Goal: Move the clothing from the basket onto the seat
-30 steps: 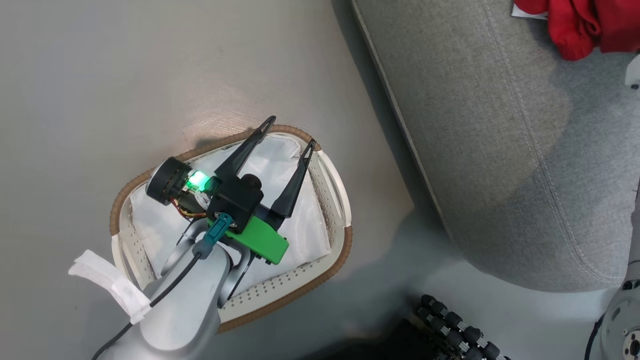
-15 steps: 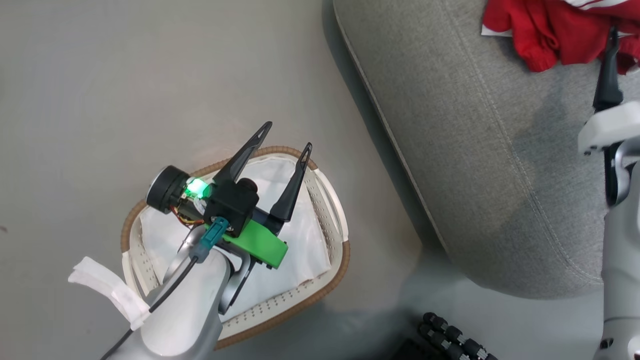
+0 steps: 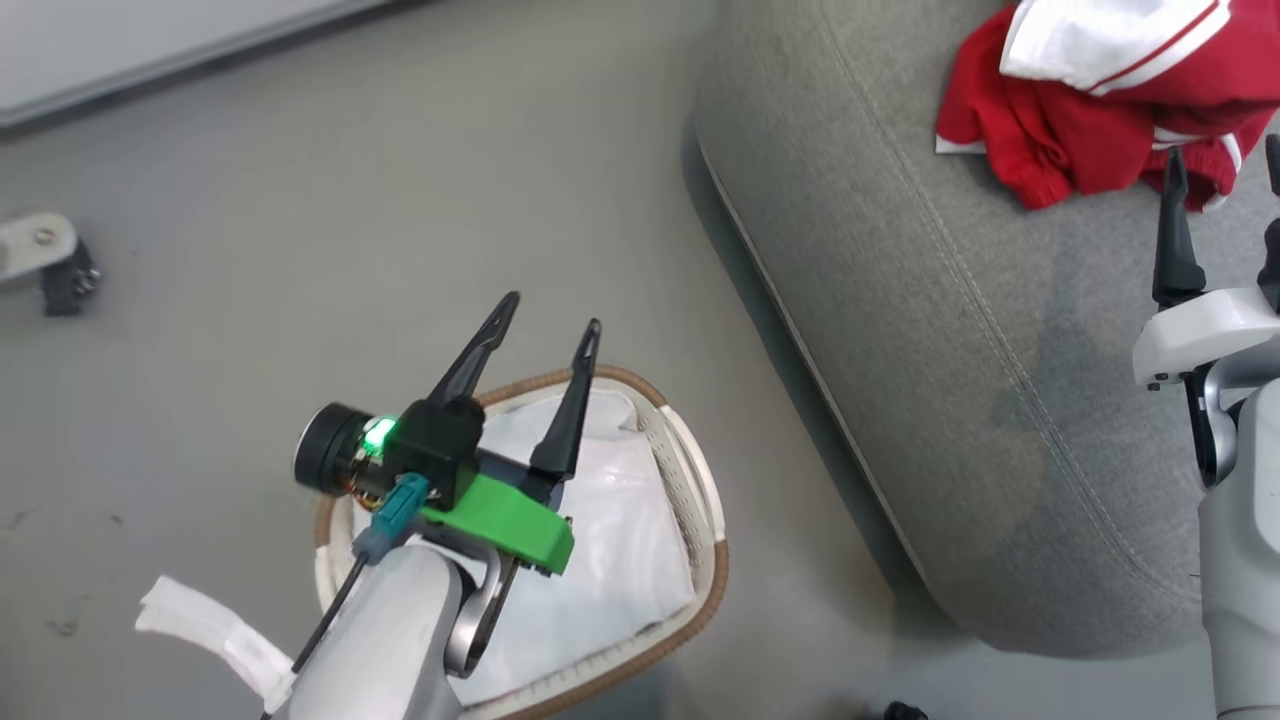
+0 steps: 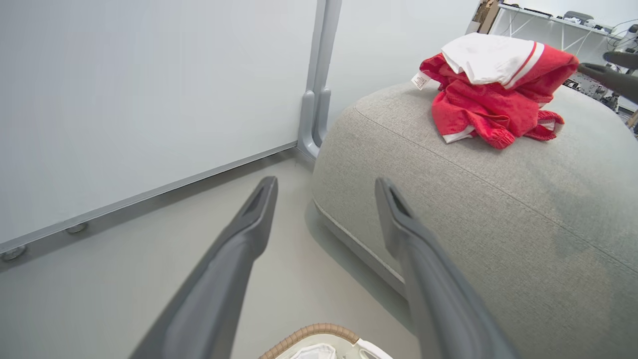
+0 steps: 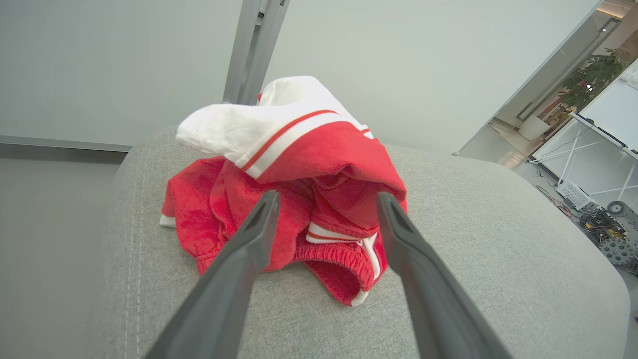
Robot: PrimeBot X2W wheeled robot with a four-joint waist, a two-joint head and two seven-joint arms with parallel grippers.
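The clothing (image 3: 1080,130), red garments with a white panel and stripes, lies bunched on the grey seat (image 3: 950,350). My right gripper (image 3: 1222,150) stands open just short of the pile. In the right wrist view the open right gripper (image 5: 329,197) frames the clothing (image 5: 309,164) on the seat (image 5: 498,239) without touching it. My left gripper (image 3: 552,312) hangs open above the basket (image 3: 712,560), whose white liner lies bare inside. The left wrist view shows the left gripper (image 4: 325,182) open, the basket rim (image 4: 309,331) below, and the clothing (image 4: 488,94) on the seat (image 4: 498,199).
Grey floor surrounds the basket. A white wall panel with a metal post (image 4: 319,75) stands behind the seat. A small white bracket with a black wheel (image 3: 45,260) sits on the floor at the far left. Desks and equipment (image 5: 598,149) lie beyond the seat.
The head camera has tilted, so the whole picture has shifted. My right gripper has come into view beside the clothing and stands open. My left gripper stays open over the basket.
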